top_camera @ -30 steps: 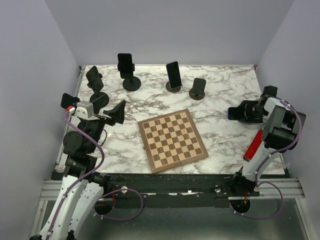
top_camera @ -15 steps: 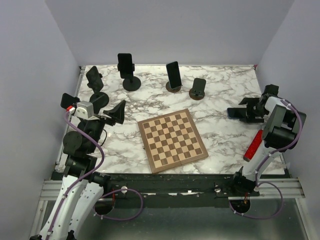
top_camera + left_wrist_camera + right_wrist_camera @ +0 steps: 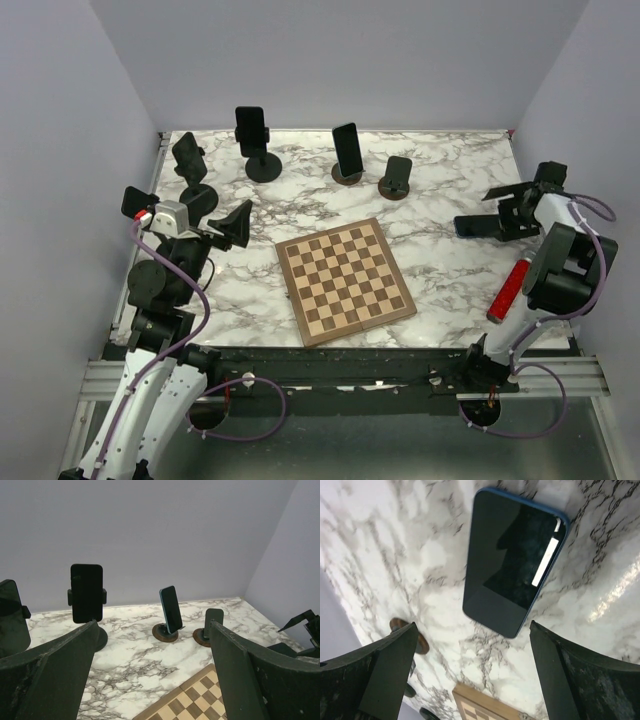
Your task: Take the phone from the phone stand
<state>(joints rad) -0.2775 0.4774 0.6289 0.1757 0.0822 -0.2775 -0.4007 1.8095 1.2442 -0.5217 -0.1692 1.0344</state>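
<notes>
My right gripper (image 3: 472,632) hangs wide open over the phone (image 3: 512,562), which lies flat, screen up, on the table (image 3: 395,545) near its right edge. The phone's long axis points away from my wrist, between the fingers. My left gripper (image 3: 152,625), also spread, sits far off by the left edge.

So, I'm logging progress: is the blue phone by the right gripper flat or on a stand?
Flat: the blue phone lies screen-up on the table, no stand beneath it.

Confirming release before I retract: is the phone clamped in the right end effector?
No, the phone lies flat on the table, and the right end effector is open above it.
</notes>
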